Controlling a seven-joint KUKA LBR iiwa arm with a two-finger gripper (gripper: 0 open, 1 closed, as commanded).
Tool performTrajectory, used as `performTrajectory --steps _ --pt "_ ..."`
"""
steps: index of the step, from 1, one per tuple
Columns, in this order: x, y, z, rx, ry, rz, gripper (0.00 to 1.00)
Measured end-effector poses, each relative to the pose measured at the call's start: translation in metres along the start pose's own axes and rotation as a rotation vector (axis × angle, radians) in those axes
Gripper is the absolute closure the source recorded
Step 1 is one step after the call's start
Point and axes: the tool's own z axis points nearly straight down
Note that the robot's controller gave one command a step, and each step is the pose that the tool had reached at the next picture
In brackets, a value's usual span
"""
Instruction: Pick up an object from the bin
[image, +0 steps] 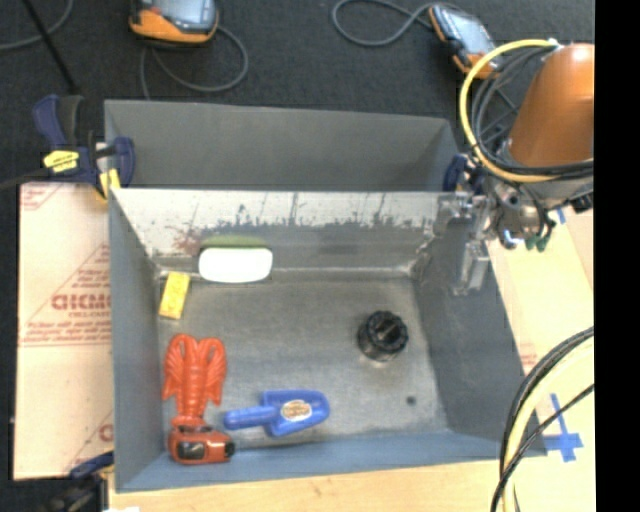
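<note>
My gripper (470, 272) hangs over the bin's right wall, near the back right corner, open with nothing between its fingers. The nearest loose thing is a small black round knob-like object (382, 335) on the bin floor, to the left of the gripper and nearer the front, apart from it. A white oval pad (235, 264) with a green edge behind it lies against the back wall, far to the gripper's left.
A yellow block (174, 296) leans on the left wall. A red lobster toy (194, 372), a blue handled thing with an oval label (277, 412) and a small red and black tape measure (200, 445) lie at the front left.
</note>
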Motion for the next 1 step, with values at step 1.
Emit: performTrajectory --steps 1 --pt "-0.0013 0.0009 -0.0056 0.001 -0.008 -0.003 0.0"
